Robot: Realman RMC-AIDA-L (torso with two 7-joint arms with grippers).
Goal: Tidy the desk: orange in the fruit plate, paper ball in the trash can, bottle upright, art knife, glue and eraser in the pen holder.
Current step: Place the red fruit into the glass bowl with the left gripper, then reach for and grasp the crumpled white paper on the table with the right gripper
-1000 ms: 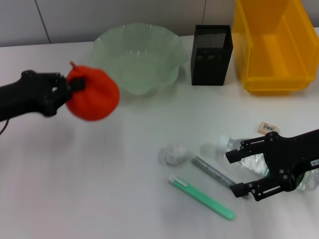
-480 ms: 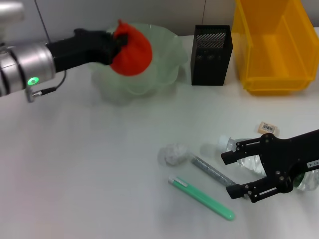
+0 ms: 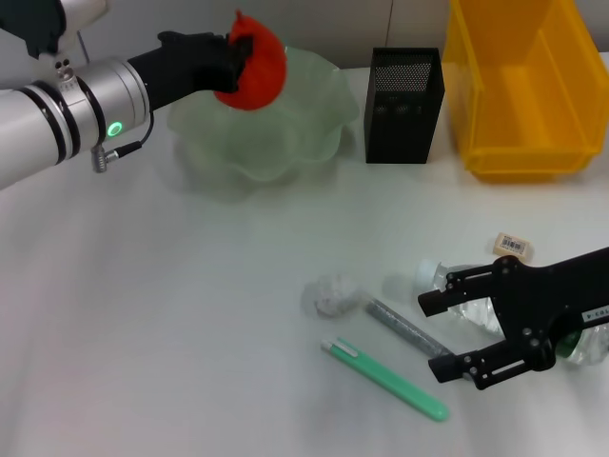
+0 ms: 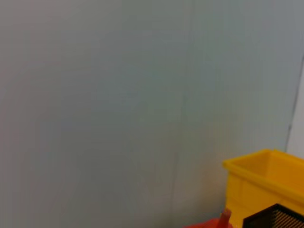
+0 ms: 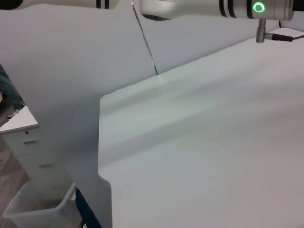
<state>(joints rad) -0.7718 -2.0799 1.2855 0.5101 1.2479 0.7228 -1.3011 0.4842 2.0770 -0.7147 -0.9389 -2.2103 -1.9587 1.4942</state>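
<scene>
Left tool [image 3: 231, 59] has the orange [image 3: 253, 72] pinched, hanging over the plate [image 3: 285, 143] on the side away from the holder [image 3: 403, 105], above the rim rather than dead centre. So the drop hinges on this: the hollow of the plate lies below the orange and a bit toward the holder, and I'd guess it needs a small nudge that way before letting go or it could clip the wavy rim.

Right tool [image 3: 452, 335] is spread wide, low over the bench on the near side of the holder, fingers above the bottle [image 3: 476, 305]. The bottle lies flat, cap [image 3: 428, 272] pointing toward the plate side, and the right arm is clearly the nearer one for it.

Paper ball [image 3: 329, 295], the glue [image 3: 407, 327] and the green knife [image 3: 385, 378] sit just beside that tool. Eraser [image 3: 512, 245] has a barcode sticker, too small to read. Bin [image 3: 519, 157] stands right beside the holder.
</scene>
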